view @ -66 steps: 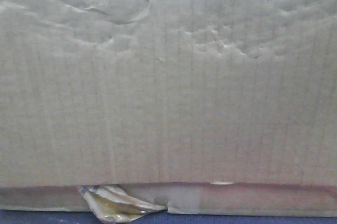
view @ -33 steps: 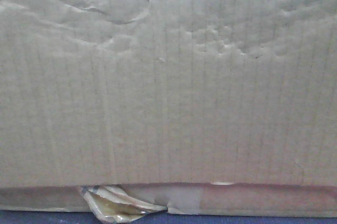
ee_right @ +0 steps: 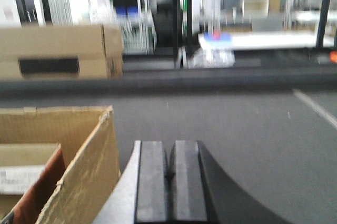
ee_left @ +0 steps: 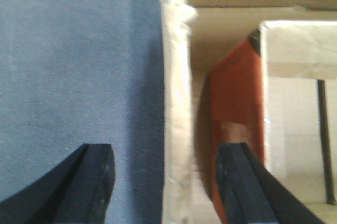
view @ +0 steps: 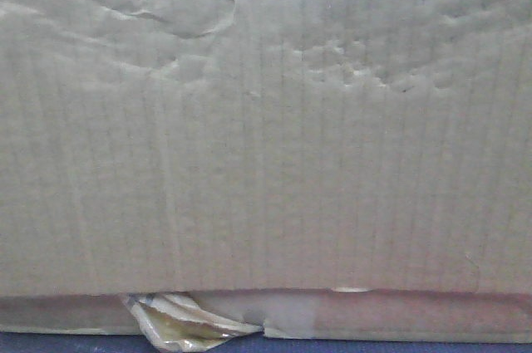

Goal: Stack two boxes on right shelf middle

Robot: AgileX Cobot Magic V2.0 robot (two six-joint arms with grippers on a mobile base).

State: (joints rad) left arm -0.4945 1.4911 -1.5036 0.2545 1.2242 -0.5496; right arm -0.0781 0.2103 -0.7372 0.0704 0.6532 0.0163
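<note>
Hardly anything was seen to have shifted since the earlier front-facing frames: the cardboard box (view: 266,137) was found filling the view as before, its tan corrugated face dented and creased toward 12 o'clock. A crumpled yellowish tape scrap (view: 184,326) was noted at its lower edge, toward 7 o'clock, and a thin blue strip (view: 416,347) was seen beneath the box along the bottom of the frame.

In the left wrist view, the left claw (ee_left: 166,182) was shown with its jaws spread wide and nothing clamped between them. A pale cardboard box wall (ee_left: 176,103) was seen running from 12 to 6 o'clock through the gap. One finger was placed at 7 o'clock over a blue surface (ee_left: 79,66), the other at 5 o'clock inside the box, over an orange-red item (ee_left: 237,97). A white carton (ee_left: 300,50) was seen beside that item, toward 2 o'clock. Whether either finger touched the wall could not be told.

In the right wrist view, the right claw (ee_right: 171,182) was shown with its pads pressed together, nothing held between them, above grey floor (ee_right: 237,124). An open cardboard box (ee_right: 79,171) was seen at 8 o'clock, just beside the claw. Another cardboard box (ee_right: 58,50) stood well apart at 10 o'clock.
</note>
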